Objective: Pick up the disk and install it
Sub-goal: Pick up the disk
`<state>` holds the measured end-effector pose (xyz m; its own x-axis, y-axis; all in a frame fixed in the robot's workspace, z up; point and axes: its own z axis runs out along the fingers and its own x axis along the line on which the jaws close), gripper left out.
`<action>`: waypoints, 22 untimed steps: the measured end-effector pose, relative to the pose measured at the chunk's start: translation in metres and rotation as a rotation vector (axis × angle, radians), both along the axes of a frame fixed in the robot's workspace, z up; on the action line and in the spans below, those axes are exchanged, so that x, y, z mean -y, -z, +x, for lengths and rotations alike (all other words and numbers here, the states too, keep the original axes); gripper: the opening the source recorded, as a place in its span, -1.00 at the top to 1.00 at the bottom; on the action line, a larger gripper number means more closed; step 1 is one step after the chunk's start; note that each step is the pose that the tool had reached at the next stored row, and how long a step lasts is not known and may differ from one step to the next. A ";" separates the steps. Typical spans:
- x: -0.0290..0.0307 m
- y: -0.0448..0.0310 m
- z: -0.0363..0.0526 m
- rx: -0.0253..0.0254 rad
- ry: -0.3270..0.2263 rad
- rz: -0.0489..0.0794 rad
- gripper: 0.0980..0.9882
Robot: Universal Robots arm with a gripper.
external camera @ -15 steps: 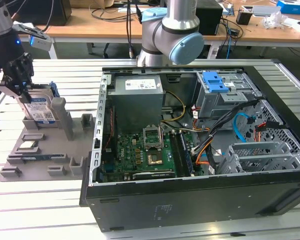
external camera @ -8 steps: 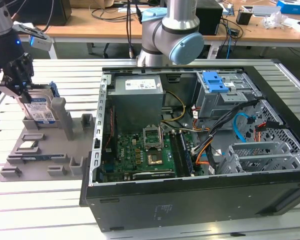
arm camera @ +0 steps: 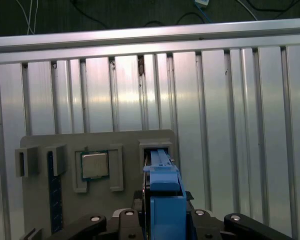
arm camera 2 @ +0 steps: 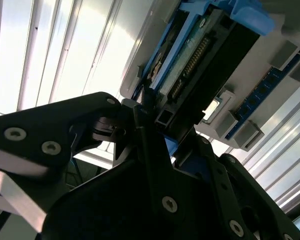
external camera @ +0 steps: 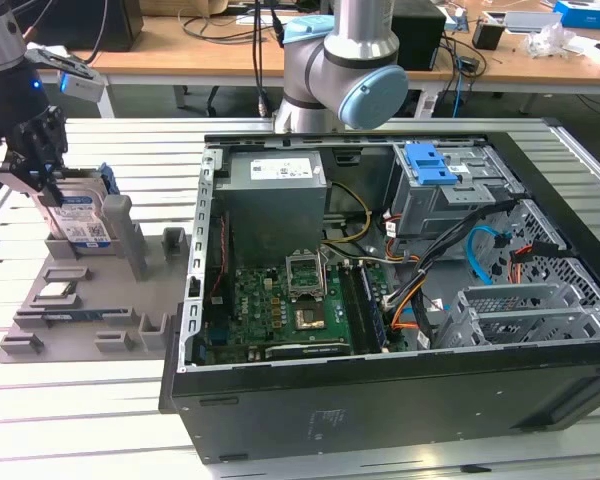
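Gripping flat silver-grey hard drive in bright blue plastic frame [external camera: 81, 222]: black end effector [external camera: 45, 180] clamped on its edges. Drive stands upright, slotted in matte grey plastic fixture [external camera: 90, 310] directly below end effector, on ribbed aluminium counter [external camera: 90, 400].

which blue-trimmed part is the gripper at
The disk in its blue frame, upright on the grey tray, with the gripper at its top edge. The blue-handled drive bay sits apart inside the case.

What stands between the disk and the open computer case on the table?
In the exterior view, a tall grey post and a shorter one of the grey holder stand between the disk and the computer case.
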<state>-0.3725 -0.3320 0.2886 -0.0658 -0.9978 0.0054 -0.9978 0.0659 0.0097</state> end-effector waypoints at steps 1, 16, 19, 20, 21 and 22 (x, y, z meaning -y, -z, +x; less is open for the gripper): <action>0.0000 0.0000 0.0000 -0.0001 0.000 0.000 0.39; -0.0006 -0.0253 0.0000 0.0001 0.000 0.000 0.39; -0.0010 -0.0358 0.0000 0.0000 0.000 0.000 0.39; -0.0011 -0.0387 0.0000 0.0000 0.000 0.000 0.39; -0.0012 -0.0429 0.0000 0.0000 0.000 0.000 0.39; -0.0013 -0.0454 0.0000 0.0000 0.000 0.000 0.39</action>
